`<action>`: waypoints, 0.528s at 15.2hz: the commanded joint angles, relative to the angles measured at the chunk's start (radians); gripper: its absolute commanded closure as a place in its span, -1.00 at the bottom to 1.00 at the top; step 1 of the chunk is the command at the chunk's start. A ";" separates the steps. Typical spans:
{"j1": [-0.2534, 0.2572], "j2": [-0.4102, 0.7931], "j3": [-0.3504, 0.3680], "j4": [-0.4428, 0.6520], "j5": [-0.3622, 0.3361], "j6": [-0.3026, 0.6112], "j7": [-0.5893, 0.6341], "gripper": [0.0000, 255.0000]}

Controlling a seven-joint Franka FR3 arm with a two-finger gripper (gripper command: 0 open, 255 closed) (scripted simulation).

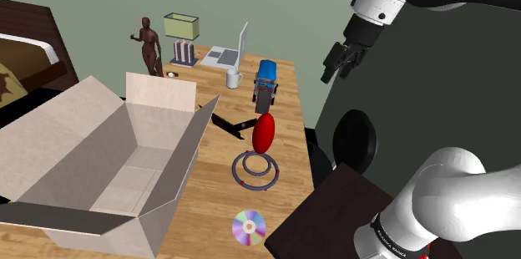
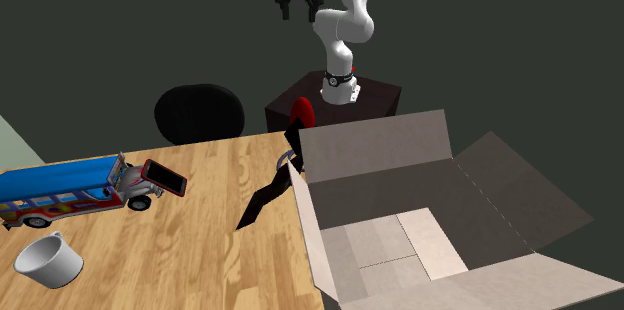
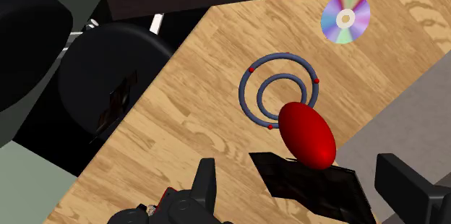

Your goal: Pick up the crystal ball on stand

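Red crystal ball on ring stand (image 1: pixel 263 134) sits just beside the open cardboard box (image 1: pixel 92 161) — between its flap and the table (image 1: pixel 288 103) edge. The gripper (image 1: pixel 341 62) hangs splayed, empty, well above — open air around.

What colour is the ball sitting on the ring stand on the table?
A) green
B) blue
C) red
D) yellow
C: the egg-shaped ball by the grey ring stand is plainly bright red, in the wrist view and in the shoulder view alike.
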 commanded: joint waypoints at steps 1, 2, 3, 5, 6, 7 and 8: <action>0.000 0.000 0.000 0.000 0.000 0.000 0.000 -1.00; 0.010 -0.014 0.004 -0.046 -0.002 0.063 -0.019 -1.00; 0.020 -0.026 0.008 -0.091 -0.003 0.128 -0.039 -1.00; 0.042 -0.040 0.015 -0.176 -0.006 0.260 -0.077 -1.00; 0.053 -0.043 0.018 -0.216 -0.007 0.328 -0.097 -1.00; 0.064 -0.042 0.020 -0.254 -0.009 0.398 -0.116 -1.00; 0.076 -0.037 0.022 -0.290 -0.010 0.470 -0.136 -1.00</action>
